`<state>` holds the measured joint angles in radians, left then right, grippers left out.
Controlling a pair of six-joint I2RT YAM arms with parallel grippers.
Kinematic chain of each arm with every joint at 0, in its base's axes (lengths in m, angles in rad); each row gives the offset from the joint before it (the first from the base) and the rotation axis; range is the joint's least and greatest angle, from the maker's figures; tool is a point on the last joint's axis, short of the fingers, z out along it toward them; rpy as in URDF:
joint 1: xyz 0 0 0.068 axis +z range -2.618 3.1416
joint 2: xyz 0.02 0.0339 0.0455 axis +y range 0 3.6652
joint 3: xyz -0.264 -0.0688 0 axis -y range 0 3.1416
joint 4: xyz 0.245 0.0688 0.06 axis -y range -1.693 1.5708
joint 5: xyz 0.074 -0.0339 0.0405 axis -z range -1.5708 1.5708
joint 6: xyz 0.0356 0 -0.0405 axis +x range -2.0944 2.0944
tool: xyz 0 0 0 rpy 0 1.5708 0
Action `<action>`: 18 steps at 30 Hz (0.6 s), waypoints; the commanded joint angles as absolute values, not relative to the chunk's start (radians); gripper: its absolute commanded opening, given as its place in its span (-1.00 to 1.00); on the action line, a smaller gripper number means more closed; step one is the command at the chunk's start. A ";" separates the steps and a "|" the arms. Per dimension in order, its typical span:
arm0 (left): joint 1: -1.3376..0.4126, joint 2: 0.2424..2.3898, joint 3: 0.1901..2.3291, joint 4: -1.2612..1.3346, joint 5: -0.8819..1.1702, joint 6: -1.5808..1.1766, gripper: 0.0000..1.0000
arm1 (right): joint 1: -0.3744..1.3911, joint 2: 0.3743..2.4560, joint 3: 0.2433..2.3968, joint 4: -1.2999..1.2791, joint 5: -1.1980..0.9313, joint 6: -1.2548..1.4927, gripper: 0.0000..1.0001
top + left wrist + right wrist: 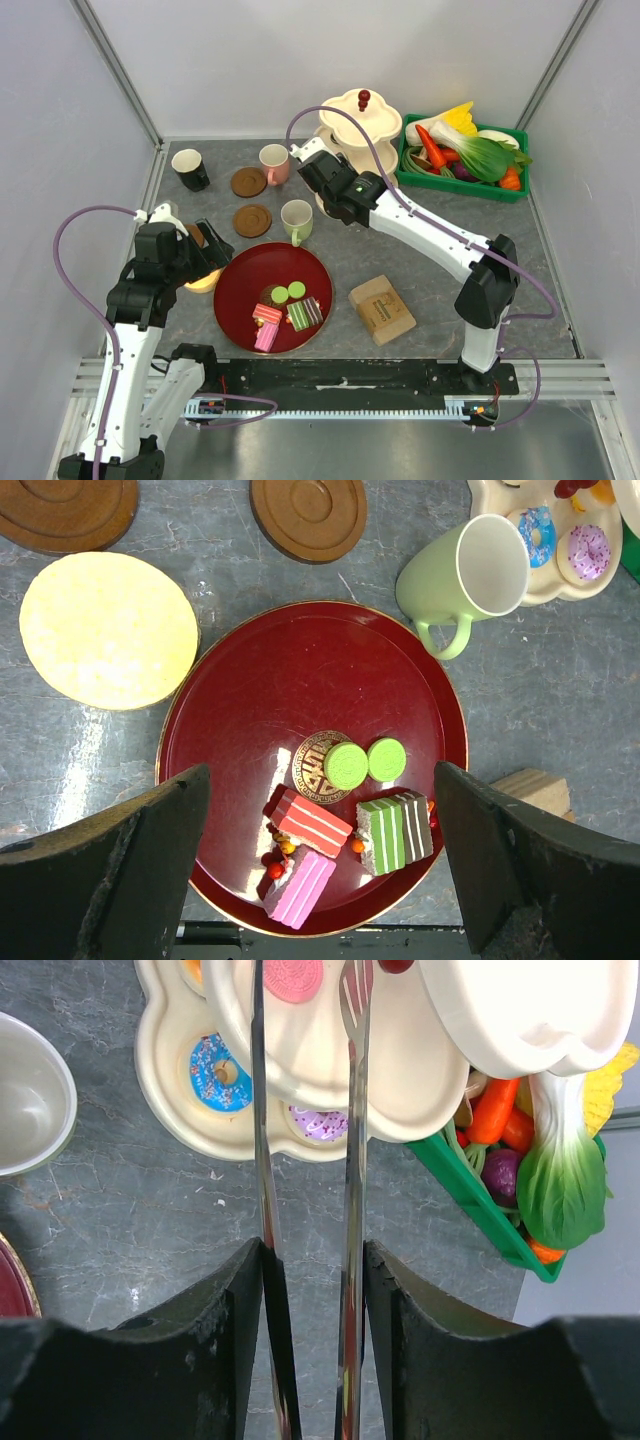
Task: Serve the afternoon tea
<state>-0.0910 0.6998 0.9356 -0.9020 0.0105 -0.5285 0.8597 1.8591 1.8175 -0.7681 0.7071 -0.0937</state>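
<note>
The left tool (320, 777) is held wide open by the left rim of the red tray (230, 680), and nothing is gripped by it. On the tray, two green macarons (346, 765) are set side by side near the middle. Four cake slices are laid nearer the arms: a red slice (313, 823), a green slice (395, 832), a brown slice and a pink slice (300, 888). A yellow disc (108, 630) is laid on the table (560, 700) just left of the tray. The green mug (470, 575) is stood just beyond the tray's far right rim. Two coasters (308, 515) are left bare behind the tray, and the pink mug (273, 163) and black mug (190, 168) are placed farther back.

The right tool (315, 1260) is closed on metal tongs (262, 1160), whose two blades are pressed from outside yet kept apart. The blade tips are held over the middle tier of the cream stand (420, 1080), with a pink pastry (293, 975) seen between them; whether it is pinched cannot be told. On the lowest tier, a blue donut (218, 1070) and a purple donut (318, 1125) are laid. A green crate (470, 1185) is set right of the stand, and a tan block (382, 308) right of the tray.
</note>
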 commanded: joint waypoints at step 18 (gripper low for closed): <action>-0.091 0.699 0.945 -0.865 0.032 -0.531 0.97 | 0.992 1.638 1.775 -0.759 0.710 -0.078 0.02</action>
